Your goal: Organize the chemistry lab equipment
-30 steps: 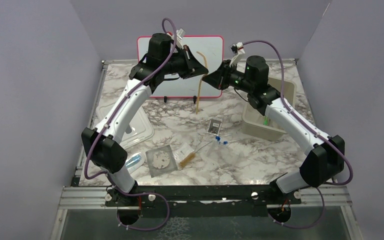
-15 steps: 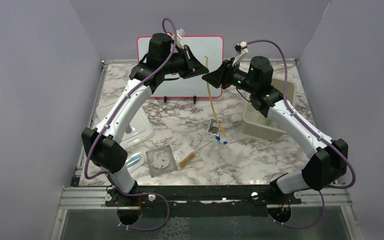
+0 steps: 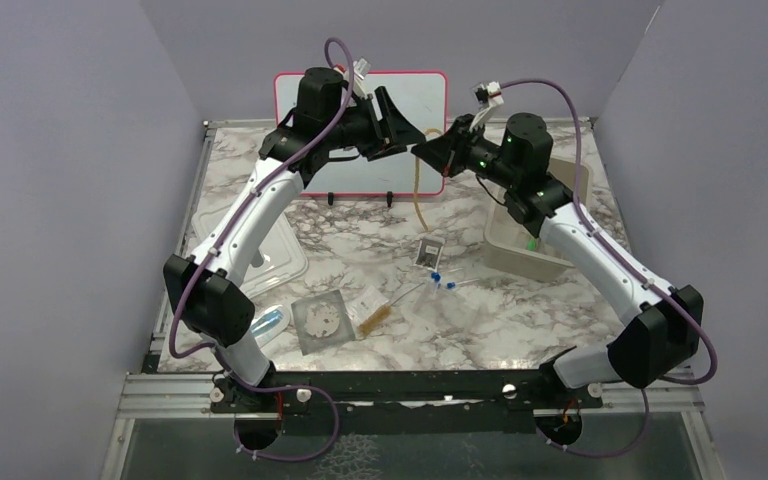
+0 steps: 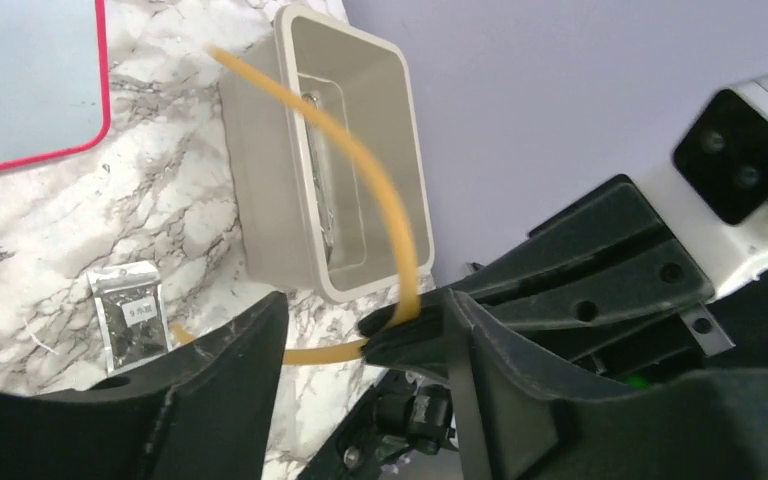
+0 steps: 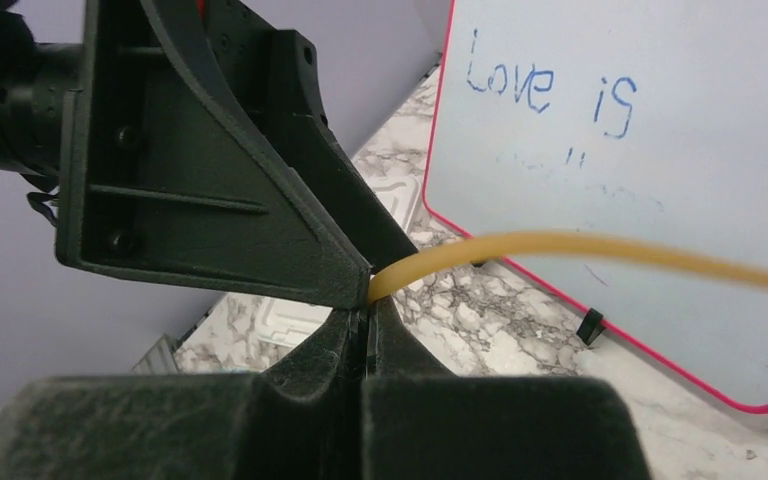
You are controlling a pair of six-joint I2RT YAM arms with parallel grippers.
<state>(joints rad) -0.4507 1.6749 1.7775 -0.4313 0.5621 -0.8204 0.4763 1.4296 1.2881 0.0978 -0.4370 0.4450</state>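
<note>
Amber tubing [image 5: 580, 243] pinched in right hand [image 5: 368, 305], between spread left hand [image 4: 365, 315].

The table [image 3: 360, 235] is veined grey on white. At twelve o'clock are seen amber tubing [image 3: 418, 200] and a whiteboard [image 3: 428, 92] framed in red, lettered in blue. A beige bin [image 3: 520, 250] is seen at two o'clock.

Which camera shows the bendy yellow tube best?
The left wrist view: the yellow tube shows as a long curve running to the right gripper, which pinches it. The right wrist view shows only a short stretch. The top view shows a thin hanging strand.
</note>
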